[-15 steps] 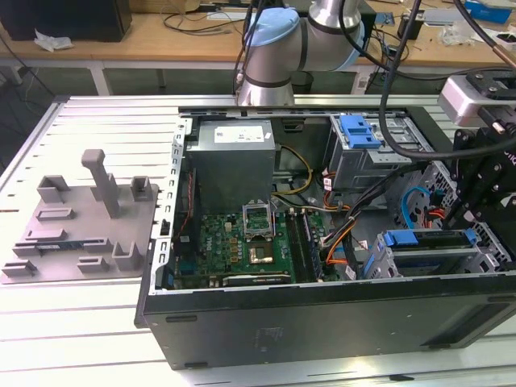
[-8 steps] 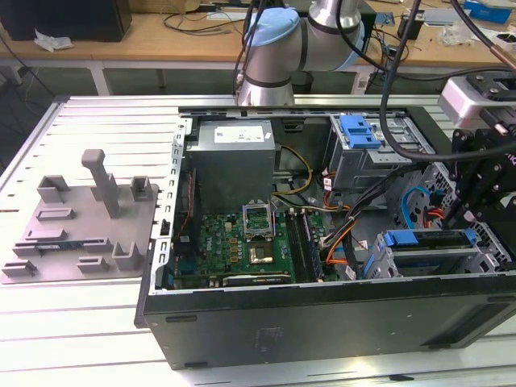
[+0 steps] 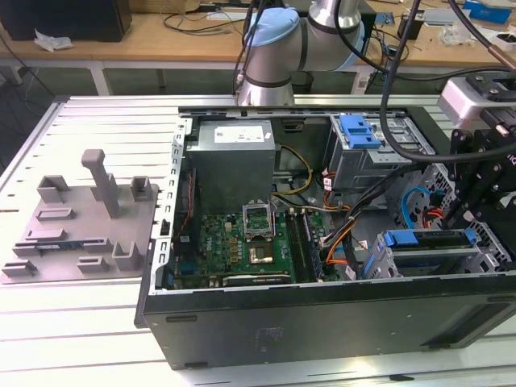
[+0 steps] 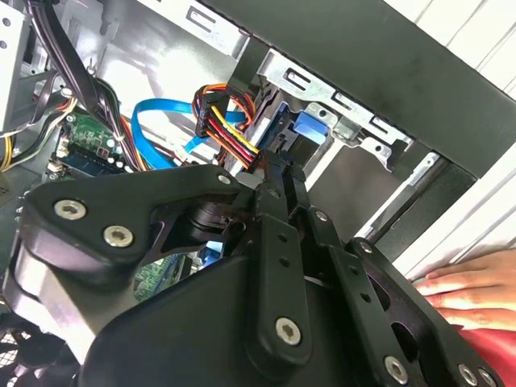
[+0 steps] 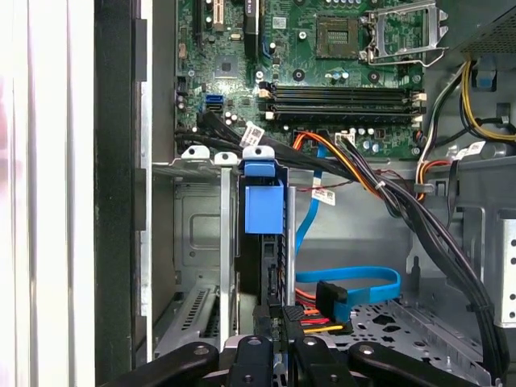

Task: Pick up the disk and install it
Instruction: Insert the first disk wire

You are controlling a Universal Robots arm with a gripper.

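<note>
My pincer [image 5: 274, 343] sits at the bottom centre of the first wrist view, fingers drawn close together at the rear edge of the disk [image 5: 264, 211]. The disk stands on edge in the grey drive cage [image 5: 197, 242] at centre frame, blue carrier showing. A person's hand [image 4: 468, 290] rests at the second wrist view's lower right.

1. You see the disk [image 3: 427, 239], a flat rectangular metal hard drive framed by a blue plastic carrier bracket, sitting in the grey metal drive cage [image 3: 377, 264] of the open black computer case [image 3: 322, 322].
2. In the exterior view, the cage is near the case's front wall, toward the exterior view's right, and the blue bracket runs along the cage's upper edge.
3. In the first wrist view the disk [image 5: 262, 211] stands on edge in a cage slot, blue bracket end facing you, its darker body running back between the cage walls.
</note>
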